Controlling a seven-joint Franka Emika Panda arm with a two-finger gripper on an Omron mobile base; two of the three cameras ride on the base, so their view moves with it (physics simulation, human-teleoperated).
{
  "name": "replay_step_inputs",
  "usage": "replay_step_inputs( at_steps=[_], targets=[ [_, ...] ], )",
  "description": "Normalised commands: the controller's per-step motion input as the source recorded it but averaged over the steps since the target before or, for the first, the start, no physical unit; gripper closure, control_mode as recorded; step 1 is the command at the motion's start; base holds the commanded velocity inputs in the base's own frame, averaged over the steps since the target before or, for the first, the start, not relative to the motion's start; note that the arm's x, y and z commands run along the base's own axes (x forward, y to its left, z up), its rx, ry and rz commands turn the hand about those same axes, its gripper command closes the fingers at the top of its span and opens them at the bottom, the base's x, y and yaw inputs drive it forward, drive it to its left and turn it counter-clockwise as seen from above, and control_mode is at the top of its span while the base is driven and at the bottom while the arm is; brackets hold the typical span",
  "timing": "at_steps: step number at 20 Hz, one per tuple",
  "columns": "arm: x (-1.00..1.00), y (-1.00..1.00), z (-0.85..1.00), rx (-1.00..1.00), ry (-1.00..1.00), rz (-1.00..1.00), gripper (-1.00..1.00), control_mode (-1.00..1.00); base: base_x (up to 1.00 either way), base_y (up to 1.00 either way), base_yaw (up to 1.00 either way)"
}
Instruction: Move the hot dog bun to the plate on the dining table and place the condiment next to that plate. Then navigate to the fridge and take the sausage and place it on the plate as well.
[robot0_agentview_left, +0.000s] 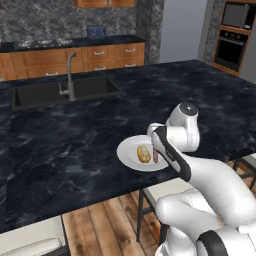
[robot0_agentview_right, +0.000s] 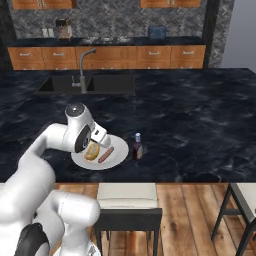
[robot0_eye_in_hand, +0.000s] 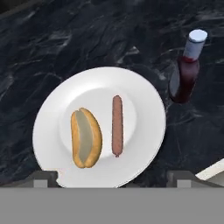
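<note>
The white plate (robot0_eye_in_hand: 144, 100) rests near the front edge of the black marble dining table (robot0_eye_in_hand: 65, 39). On it the golden hot dog bun (robot0_eye_in_hand: 86, 138) and the thin reddish-brown sausage (robot0_eye_in_hand: 117, 125) lie side by side, apart from each other. The dark red condiment bottle (robot0_eye_in_hand: 188, 72) with its pale cap stands upright on the table just beside the plate. My gripper (robot0_eye_in_hand: 111, 178) hangs directly above the plate, open, nothing between its fingertips. From the base I see the plate (robot0_agentview_right: 117, 155), bun (robot0_agentview_right: 91, 151), sausage (robot0_agentview_right: 105, 155) and condiment (robot0_agentview_right: 137, 146); my arm partly covers the plate (robot0_agentview_left: 129, 150).
An inset sink (robot0_agentview_left: 60, 92) with a steel tap (robot0_agentview_left: 71, 75) lies farther back in the table. A stool (robot0_agentview_right: 127, 200) stands under the table edge below the plate, another seat (robot0_agentview_right: 245, 200) to the right. A black wall oven (robot0_agentview_left: 231, 47) is at the far right.
</note>
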Motion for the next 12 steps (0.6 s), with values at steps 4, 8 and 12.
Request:
replay_step_inputs(
  at_steps=[4, 8, 12],
  targets=[
    [-0.57, 0.19, 0.78, 0.00, -0.03, 0.00, -1.00, -1.00, 0.00, 0.00, 0.00],
    [-0.66, 0.12, 0.81, 0.00, -0.04, 0.02, -1.00, -1.00, 0.00, 0.00, 0.00],
    [-0.74, 0.05, 0.84, 0.00, -0.06, 0.04, -1.00, -1.00, 0.00, 0.00, 0.00]
  ],
)
